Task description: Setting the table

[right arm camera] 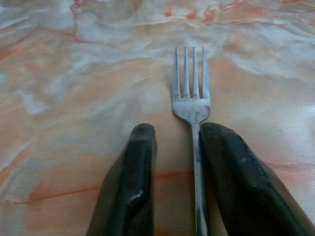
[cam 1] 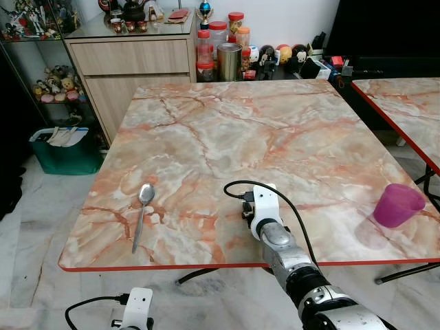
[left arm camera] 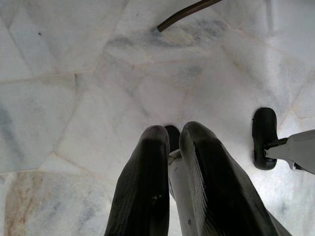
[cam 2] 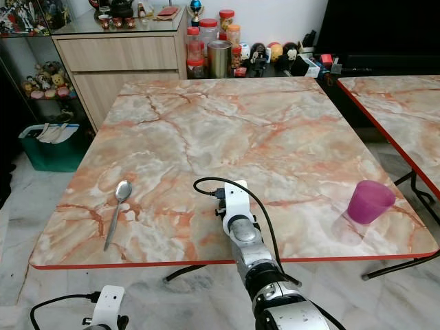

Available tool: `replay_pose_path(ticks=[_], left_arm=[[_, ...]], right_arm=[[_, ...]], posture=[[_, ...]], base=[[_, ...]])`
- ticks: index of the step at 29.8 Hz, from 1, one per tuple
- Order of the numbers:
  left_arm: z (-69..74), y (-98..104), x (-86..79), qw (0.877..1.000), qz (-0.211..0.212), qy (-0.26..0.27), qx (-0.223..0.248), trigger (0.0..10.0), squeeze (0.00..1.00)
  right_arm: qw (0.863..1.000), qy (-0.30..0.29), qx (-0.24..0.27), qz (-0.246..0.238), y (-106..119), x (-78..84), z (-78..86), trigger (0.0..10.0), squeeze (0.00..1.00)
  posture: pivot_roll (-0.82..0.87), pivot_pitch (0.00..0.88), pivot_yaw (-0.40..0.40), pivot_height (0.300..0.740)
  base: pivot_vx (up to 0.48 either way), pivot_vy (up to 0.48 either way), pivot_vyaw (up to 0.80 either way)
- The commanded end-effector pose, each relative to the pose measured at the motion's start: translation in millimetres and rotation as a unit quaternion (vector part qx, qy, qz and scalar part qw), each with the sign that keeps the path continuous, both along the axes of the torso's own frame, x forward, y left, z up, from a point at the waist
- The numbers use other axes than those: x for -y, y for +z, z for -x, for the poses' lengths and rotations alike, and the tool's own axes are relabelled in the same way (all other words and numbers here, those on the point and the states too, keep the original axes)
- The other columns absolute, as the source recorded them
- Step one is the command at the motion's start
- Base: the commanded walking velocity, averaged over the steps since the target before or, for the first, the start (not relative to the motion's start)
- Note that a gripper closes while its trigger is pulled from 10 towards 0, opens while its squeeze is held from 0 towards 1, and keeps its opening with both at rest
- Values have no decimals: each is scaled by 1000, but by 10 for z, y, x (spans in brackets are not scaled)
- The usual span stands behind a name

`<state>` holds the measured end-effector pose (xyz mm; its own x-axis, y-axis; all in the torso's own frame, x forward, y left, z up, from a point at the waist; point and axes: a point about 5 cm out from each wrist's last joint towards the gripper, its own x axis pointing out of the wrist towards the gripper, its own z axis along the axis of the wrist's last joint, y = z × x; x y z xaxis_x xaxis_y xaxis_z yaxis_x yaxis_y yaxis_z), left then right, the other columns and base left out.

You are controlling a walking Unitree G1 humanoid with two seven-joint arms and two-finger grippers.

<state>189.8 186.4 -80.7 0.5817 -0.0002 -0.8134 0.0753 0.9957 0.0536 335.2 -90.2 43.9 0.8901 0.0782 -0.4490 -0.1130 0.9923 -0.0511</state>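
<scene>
Two eye views give the same layout: marble-pattern desk [cam 1: 289, 137] with red edge, one spoon [cam 1: 142, 214] lying flat near the front-left corner, one purple cup [cam 1: 397, 205] upright near the right edge, well apart from the spoon. My right arm reaches over the front edge at mid-desk; from the head cameras the wrist housing hides the right claw [right arm camera: 173, 142] and what's under it. Right wrist view fills that gap: one fork [right arm camera: 193, 98] flat on the desk, tines pointing away from me, handle running back between my two fingers [right arm camera: 133, 182]. Handle sits against the inner face of one finger, clear gap to the other, so the claw is parted around the fork, not clamped. Left wrist view: left claw [left arm camera: 173, 142] hangs below desk level over the pale marble floor [left arm camera: 74, 88], fingers nearly together with a narrow gap, holding nothing; a desk leg [left arm camera: 187, 12] and a black foot pad [left arm camera: 264, 137] show there too. Cup interior can't be read from here. Behind the desk: cabinet [cam 1: 130, 69], several red-lid jars [cam 1: 206, 48] and one metal tin [cam 1: 229, 62], contents unclear. A green bin [cam 1: 65, 151] on the floor at left holds pale items. Second matching desk [cam 1: 405, 110] at right.
</scene>
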Motion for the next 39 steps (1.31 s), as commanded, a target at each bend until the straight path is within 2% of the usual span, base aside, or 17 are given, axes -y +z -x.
replay_pose_path(ticks=[1, 26, 30, 31, 33, 34, 35, 39], left_arm=[[37, -18, -11, 1000, 2, 1, -9, 10000, 0], [27, -15, -7, 1000, 4, 1, -9, 10000, 0], [30, -9, -60, 1000, -11, 8, -6, 10000, 0], [26, -3, -90, 1000, -18, 13, -4, 10000, 0], [21, 2, -105, 1000, -22, 15, -2, 10000, 0], [15, 8, -123, 999, -26, 19, 0, 10000, 0], [6, 16, -148, 999, -31, 25, 2, 10000, 0], [-2, 22, -164, 999, -36, 28, 2, 10000, 0]], right_arm=[[999, -8, -36, 10, -132, 62, 78, 0, 0], [1000, 4, -20, 4, -83, 37, 46, 0, 0], [1000, 7, -8, -1, -49, 13, 29, 0, 0], [1000, 12, 16, -5, 14, -8, -1, 0, 0], [999, 17, 32, -4, 55, -22, -19, 0, 0], [998, 23, 53, -6, 110, -41, -41, 8431, 0], [996, 34, 81, -15, 194, -83, -70, 10000, 0], [992, 47, 113, -30, 288, -138, -92, 10000, 0]], posture=[[-32, 0, 6, 740], [-31, 0, 4, 740], [-31, 0, 7, 740], [-29, 0, 5, 740], [-29, 0, 5, 740], [-30, 0, 5, 740], [-33, 0, 7, 740], [-31, 0, 7, 740]], base=[[0, 0, 0], [0, 0, 0], [0, 0, 0], [0, 0, 0], [0, 0, 0], [0, 0, 0], [0, 0, 0], [0, 0, 0]])
